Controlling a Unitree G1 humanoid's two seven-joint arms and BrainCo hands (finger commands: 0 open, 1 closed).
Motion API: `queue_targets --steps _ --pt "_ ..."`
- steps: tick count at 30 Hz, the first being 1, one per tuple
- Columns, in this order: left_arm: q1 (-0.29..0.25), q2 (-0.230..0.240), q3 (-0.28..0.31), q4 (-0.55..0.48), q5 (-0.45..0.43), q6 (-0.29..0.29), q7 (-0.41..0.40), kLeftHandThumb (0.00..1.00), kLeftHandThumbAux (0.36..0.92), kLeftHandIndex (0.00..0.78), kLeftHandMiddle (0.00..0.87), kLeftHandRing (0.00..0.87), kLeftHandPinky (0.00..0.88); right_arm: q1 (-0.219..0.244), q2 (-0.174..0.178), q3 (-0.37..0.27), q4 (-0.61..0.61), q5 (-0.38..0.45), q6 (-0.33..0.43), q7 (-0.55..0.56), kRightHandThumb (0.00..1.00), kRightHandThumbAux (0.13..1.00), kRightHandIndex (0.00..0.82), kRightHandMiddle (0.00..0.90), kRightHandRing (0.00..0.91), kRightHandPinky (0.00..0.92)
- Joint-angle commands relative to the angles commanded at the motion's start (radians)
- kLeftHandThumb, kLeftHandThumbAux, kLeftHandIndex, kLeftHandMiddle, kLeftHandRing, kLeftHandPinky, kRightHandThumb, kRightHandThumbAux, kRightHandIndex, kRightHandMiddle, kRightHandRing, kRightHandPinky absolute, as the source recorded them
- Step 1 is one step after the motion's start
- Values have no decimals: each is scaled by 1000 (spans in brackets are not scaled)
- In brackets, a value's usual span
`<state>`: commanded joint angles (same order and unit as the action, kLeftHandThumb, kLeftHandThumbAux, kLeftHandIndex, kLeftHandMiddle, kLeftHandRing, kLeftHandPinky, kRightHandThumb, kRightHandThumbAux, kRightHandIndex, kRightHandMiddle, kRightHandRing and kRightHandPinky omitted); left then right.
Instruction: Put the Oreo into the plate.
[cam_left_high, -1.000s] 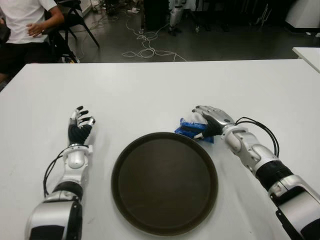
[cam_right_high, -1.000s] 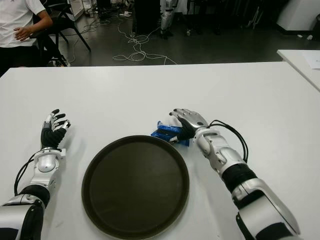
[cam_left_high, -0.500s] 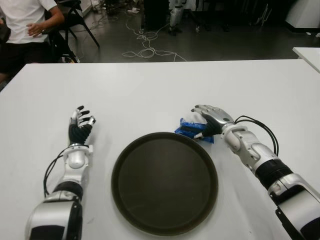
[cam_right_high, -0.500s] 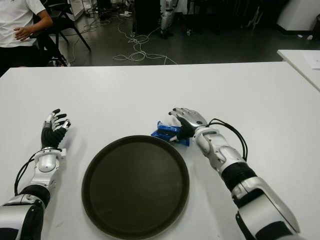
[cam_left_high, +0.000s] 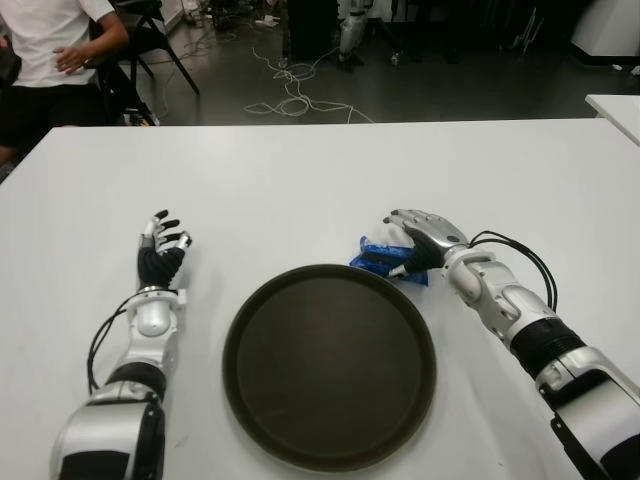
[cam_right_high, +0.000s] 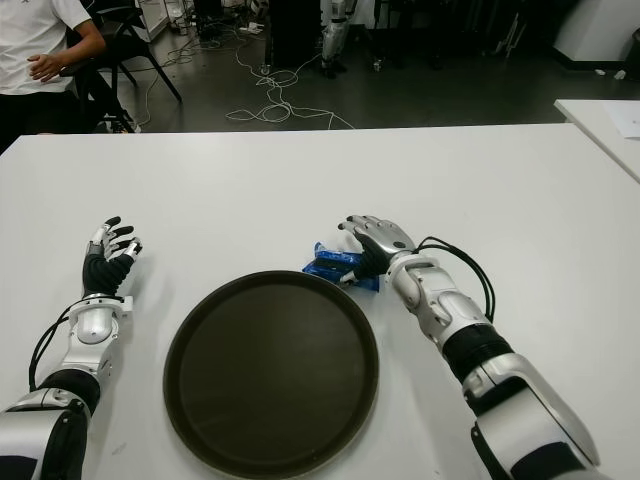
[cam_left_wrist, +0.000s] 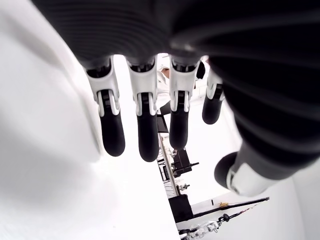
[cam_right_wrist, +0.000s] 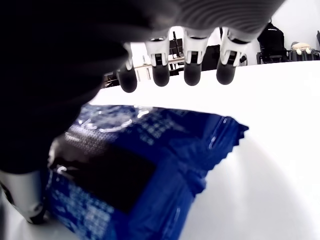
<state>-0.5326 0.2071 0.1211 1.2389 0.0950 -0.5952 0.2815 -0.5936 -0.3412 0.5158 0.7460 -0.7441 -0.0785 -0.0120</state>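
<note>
Hovering over the blue Oreo packet (cam_left_high: 383, 259), the right hand (cam_left_high: 420, 240) is being kept almost where it was a second ago, fingers (cam_right_wrist: 192, 70) extended above the wrapper, not closed. The packet is lying on the table (cam_left_high: 300, 180) just beyond the plate (cam_left_high: 329, 365), so grasping is judged pending. The left hand (cam_left_high: 160, 255) is being held spread, idle, left of the plate.

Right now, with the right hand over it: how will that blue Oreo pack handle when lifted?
Oreo pack looks like glossy crinkled film, so probably slippery and slightly floppy at its crimped ends. It lies flat on the table beside the plate, unlikely to roll. Right hand is over it; contents likely fragile.
</note>
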Motion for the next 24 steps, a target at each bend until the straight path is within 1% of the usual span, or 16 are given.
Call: queue_targets --steps 10,18,21,24 --pt "-1 0 -7 2 9 1 13 306 654 151 236 267 303 0 -9 0 -18 0 4 23 0 619 0 0 0 0" --pt "-1 -2 -3 1 4 -1 6 311 644 153 236 270 310 -1 -16 8 -35 -9 21 52 0 636 0 0 0 0" --pt "-1 -1 -4 0 5 -4 4 310 642 153 237 270 310 -11 -21 25 -46 -19 56 121 0 629 0 0 2 9" --pt "-1 -1 -4 1 6 -4 7 306 639 155 238 271 308 -22 -26 43 -59 -29 88 193 0 612 0 0 19 40"
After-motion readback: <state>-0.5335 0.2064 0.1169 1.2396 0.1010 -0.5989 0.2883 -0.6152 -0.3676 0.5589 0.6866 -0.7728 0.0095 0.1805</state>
